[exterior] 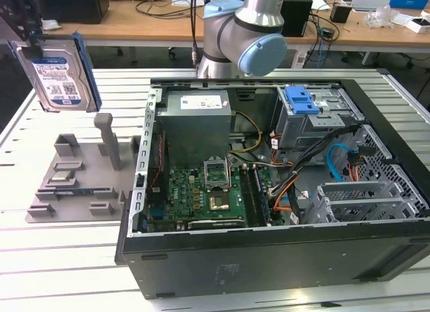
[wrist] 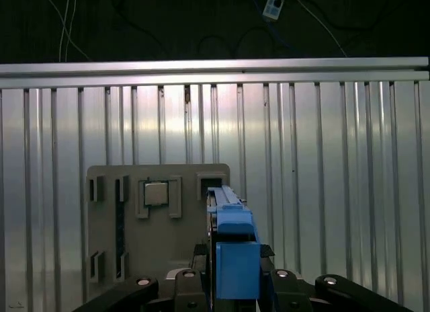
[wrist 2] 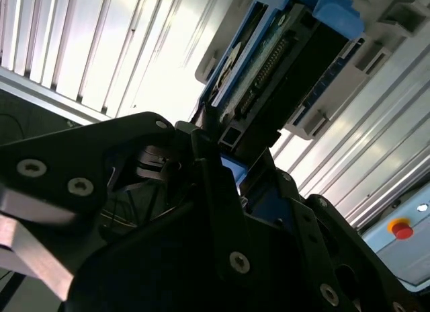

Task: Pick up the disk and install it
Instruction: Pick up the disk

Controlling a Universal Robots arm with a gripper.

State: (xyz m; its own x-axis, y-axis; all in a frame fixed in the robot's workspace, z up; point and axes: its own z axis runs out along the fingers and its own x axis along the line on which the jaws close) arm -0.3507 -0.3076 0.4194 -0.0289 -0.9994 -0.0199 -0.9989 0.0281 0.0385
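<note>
Air lies between the disk [exterior: 59,73] and the table [exterior: 67,271] near the table's edge at the exterior view's left. The gripper [exterior: 30,31] holds the drive from above, with its blue-and-white label facing the camera and a blue side rail [exterior: 86,73] along one side. Below it a grey fixture tray [exterior: 80,181] rests on the slats, well clear of the drive.

Just beside the tray, the open computer case [exterior: 269,258] covers the table's middle and reaches toward the edge at the exterior view's right. In the case, left to right, are the grey power supply [exterior: 196,120] above the green motherboard [exterior: 201,194], a blue latch [exterior: 300,100] on the drive bay [exterior: 316,124], and an empty metal cage [exterior: 366,198] at the case's corner. The arm's base [exterior: 248,26] stands behind the case.

The first wrist view looks straight down. There the disk [wrist: 235,251] is seen edge-on as a blue strip with the gripper's [wrist: 235,258] dark fingers [wrist: 199,253] closed tight on either side. The tray [wrist: 158,245] lies below, with a square chip [wrist: 156,192] seated in one pocket.

The second wrist view shows the connector end of the disk [wrist 2: 269,83] jutting past the clamped gripper [wrist 2: 225,140]. It also shows a red button [wrist 2: 401,228] beyond the table [wrist 2: 67,43].
</note>
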